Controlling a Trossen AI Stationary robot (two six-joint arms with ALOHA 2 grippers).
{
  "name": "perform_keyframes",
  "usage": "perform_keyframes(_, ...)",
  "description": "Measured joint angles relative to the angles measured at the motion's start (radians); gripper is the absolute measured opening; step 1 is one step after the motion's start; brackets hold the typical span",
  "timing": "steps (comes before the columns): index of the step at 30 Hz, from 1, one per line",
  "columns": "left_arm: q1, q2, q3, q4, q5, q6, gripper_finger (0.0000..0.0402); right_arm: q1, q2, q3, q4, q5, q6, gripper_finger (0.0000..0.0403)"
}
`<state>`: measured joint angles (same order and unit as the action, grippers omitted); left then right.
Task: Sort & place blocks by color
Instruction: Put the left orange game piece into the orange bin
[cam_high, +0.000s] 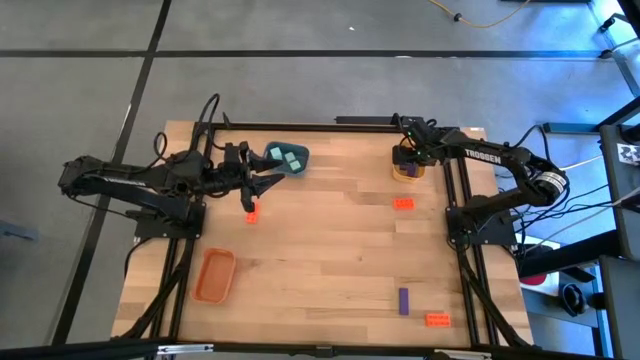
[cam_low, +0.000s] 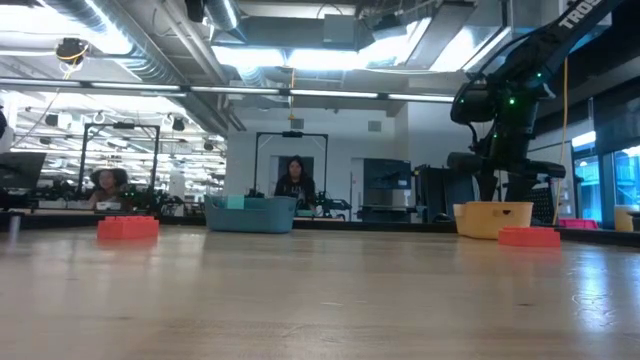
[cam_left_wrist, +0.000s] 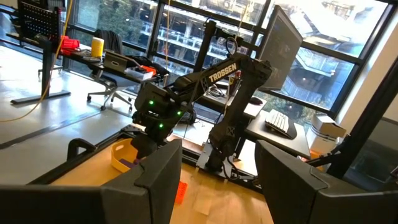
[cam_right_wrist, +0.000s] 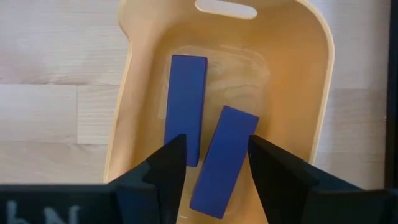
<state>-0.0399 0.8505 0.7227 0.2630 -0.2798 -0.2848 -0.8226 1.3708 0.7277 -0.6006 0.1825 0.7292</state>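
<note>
Hovering over the yellow tray (cam_right_wrist: 311, 81), the right gripper (cam_right_wrist: 211, 163) has its fingers apart, and a purple block (cam_right_wrist: 222, 158) lies slanted between them on the tray floor beside a second purple block (cam_right_wrist: 185, 106). If the fingers brush that slanted block on rising, I judge it would at most shift. The left gripper (cam_high: 268, 184), fingers apart and empty, waits near the blue tray (cam_high: 272, 153).
</note>
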Motion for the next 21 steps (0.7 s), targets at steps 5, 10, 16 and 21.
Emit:
perform_keyframes(5, 0.0, 0.0, 0.0, 0.0, 0.0, 0.0, 0.0195, 0.0, 0.0, 0.0, 0.0, 0.0, 0.0, 0.0174)
perform_keyframes(10, 0.0, 0.0, 0.0, 0.0, 0.0, 0.0, 0.0195, 0.0, 0.0, 0.003, -0.005, -0.006, -0.006, 0.0174)
perform_keyframes(16, 0.0, 0.0, 0.0, 0.0, 0.0, 0.0, 0.0194, 0.001, -0.016, 0.069, -0.011, -0.026, -0.093, 0.0174)
perform_keyframes(21, 0.0, 0.0, 0.0, 0.0, 0.0, 0.0, 0.0194, 0.001, -0.069, 0.157, -0.026, -0.02, -0.176, 0.0174)
